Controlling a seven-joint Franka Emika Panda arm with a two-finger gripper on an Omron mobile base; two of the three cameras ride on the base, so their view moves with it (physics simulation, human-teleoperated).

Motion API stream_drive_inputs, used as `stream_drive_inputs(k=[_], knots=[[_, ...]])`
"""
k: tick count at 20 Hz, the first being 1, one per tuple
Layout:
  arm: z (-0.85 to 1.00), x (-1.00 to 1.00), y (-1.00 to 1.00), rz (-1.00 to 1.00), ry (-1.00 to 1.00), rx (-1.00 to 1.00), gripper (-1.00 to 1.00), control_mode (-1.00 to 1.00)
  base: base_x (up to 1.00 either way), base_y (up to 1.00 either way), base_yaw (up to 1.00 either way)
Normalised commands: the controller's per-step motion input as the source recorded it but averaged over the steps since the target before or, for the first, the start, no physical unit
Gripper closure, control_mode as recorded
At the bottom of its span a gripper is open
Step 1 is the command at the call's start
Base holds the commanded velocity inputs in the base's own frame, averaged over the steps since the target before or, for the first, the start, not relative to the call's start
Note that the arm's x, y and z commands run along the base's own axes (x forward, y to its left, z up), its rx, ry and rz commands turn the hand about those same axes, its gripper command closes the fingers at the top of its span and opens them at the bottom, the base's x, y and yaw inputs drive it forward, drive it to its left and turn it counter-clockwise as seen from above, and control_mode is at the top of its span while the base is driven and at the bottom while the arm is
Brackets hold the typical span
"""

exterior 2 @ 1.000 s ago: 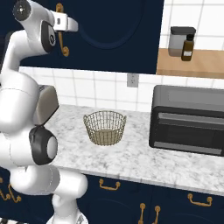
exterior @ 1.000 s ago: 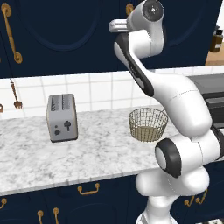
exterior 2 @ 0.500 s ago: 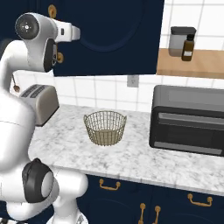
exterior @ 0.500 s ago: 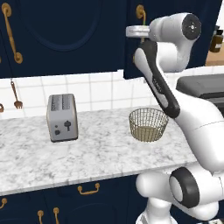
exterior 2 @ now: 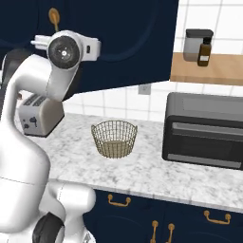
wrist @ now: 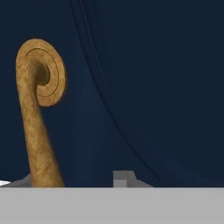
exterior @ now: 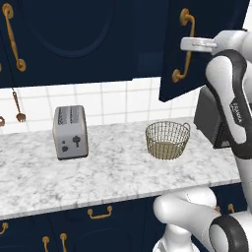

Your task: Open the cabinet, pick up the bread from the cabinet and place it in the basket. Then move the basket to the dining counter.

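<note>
Cabinet: dark navy upper wall cabinet (exterior: 88, 39) with arched-panel doors; its right-hand door (exterior: 197, 44) is swung partly out from the front, at 1 o'clock from the basket in the left base view.
Handle: long curved brass handle (wrist: 37, 118) with a round coiled end, seen close in the hand view at 9 o'clock; in the left base view it runs down the open door.
Tool: two-finger tool (exterior: 189, 44) sits at the handle, low on the door; I cannot tell whether its jaws are released or clenched on the handle.
Basket: round brass-coloured wire-mesh basket (exterior: 167, 140) stands upright on the table, nothing in it.
Table: white-grey veined marble table (exterior: 113, 170).
Toaster: grey two-slot toaster (exterior: 70, 132), at 9 o'clock from the basket, well apart.
Oven: dark countertop oven (exterior 2: 204, 130), at 3 o'clock from the basket in the right base view.
</note>
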Motion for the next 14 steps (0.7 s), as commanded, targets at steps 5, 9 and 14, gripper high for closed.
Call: stream_drive_inputs(k=[5, 9, 14], knots=[[-0.26, -0.71, -1.0, 0.13, 0.27, -0.07, 1.0, -1.0, 0.0, 0.0, 0.0], [-0.03, -0.33, -0.54, -0.01, 0.35, 0.0, -1.0, -1.0, 0.0, 0.0, 0.0], [0.0, -0.27, -0.15, -0.01, 0.0, 0.0, -1.0, -1.0, 0.0, 0.0, 0.0]])
